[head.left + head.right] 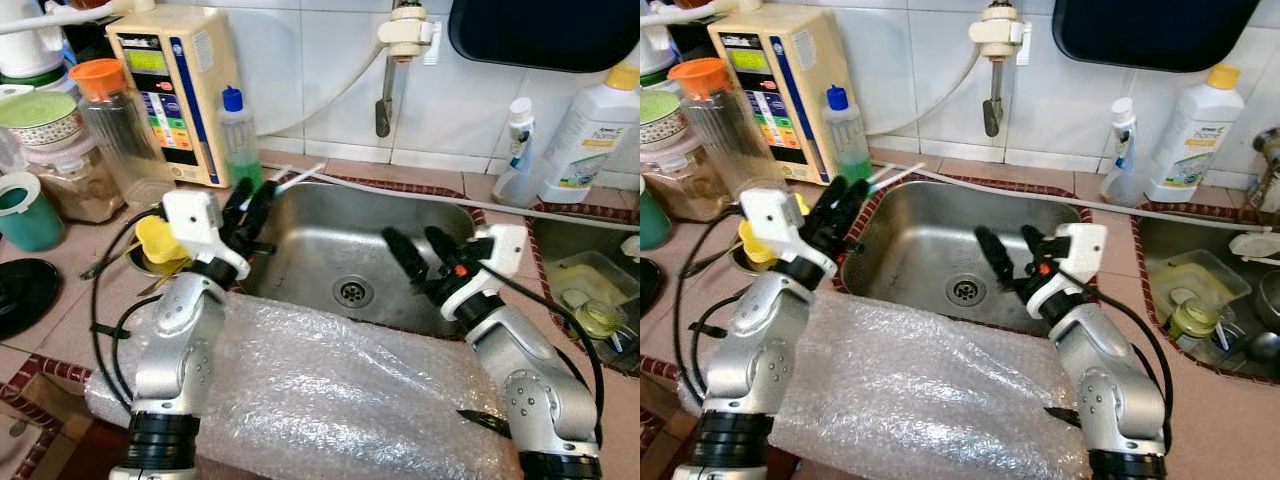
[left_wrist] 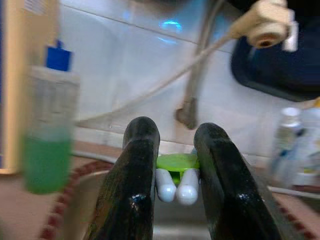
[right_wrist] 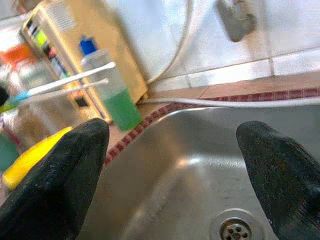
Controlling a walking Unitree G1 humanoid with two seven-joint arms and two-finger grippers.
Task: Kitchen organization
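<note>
White wall tiles back a tan counter with a steel sink sunk into it, its drain near the middle of the basin. Bubble wrap lies across the front edge of the counter, under both silver arms. At the sink's left rim the left gripper is closed on a pair of white sticks, which look like training chopsticks; they jut out past the fingertips toward the back of the sink. In the left wrist view the two black fingers press in on the sticks' rounded white ends, which sit beside a bright green piece. Just left of that gripper a yellow scoop-like thing rests in a cup on the counter. Above the right half of the basin, the right gripper hangs with its fingers spread wide and nothing between them. Behind the left gripper a clear bottle of green liquid with a blue cap stands against a beige wall unit with coloured buttons. Further left are a tall jar with an orange lid, a glass jar of brown stuff and a teal cup. A tap hangs from the wall above the sink. On the right stand a small spray bottle and a large white bottle with a yellow cap. A second basin to the right holds dishes.
</note>
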